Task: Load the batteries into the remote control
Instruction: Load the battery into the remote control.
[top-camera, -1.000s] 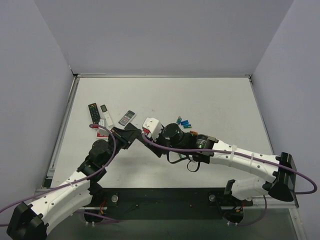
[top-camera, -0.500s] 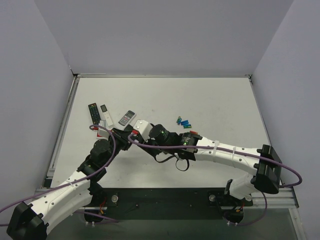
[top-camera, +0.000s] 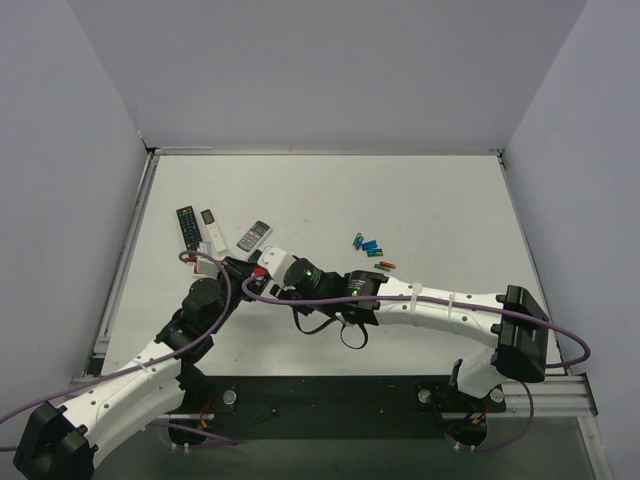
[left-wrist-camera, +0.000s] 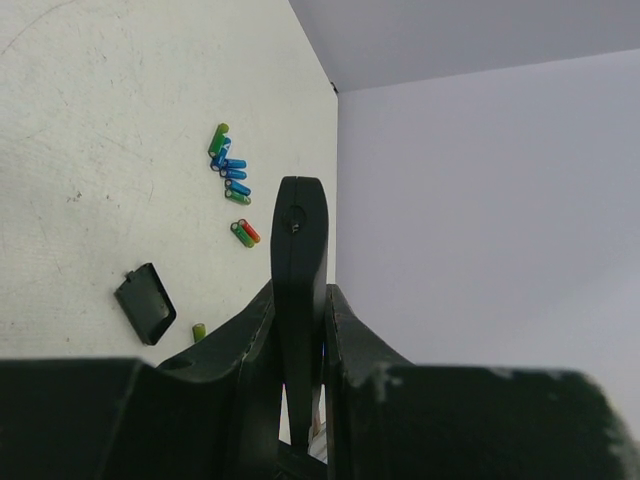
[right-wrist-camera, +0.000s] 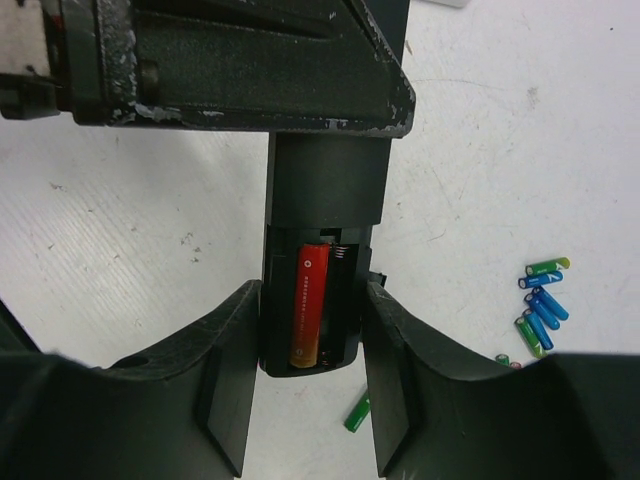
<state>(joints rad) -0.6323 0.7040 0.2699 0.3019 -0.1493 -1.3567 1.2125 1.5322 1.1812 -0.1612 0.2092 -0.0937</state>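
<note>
The slim black remote control (left-wrist-camera: 299, 230) stands edge-on between the fingers of my left gripper (left-wrist-camera: 300, 295), which is shut on it. In the right wrist view the remote (right-wrist-camera: 325, 185) shows its open compartment with one orange-red battery (right-wrist-camera: 310, 305) in the left slot; the right slot shows only a spring. My right gripper (right-wrist-camera: 312, 290) is closed, its fingers gripping the remote's open end. In the top view both grippers meet (top-camera: 255, 270) left of centre. The black cover piece (left-wrist-camera: 145, 303) lies on the table. Loose blue and green batteries (top-camera: 368, 244) lie to the right.
A black remote with buttons (top-camera: 187, 227), a white remote (top-camera: 208, 230) and a grey one (top-camera: 254, 235) lie at the back left. A green battery (right-wrist-camera: 357, 411) lies under the held remote. An orange and a green cell (top-camera: 385, 266) lie near the right arm.
My right gripper has come down a little and closed on the held remote's end. The left arm has hardly moved.
</note>
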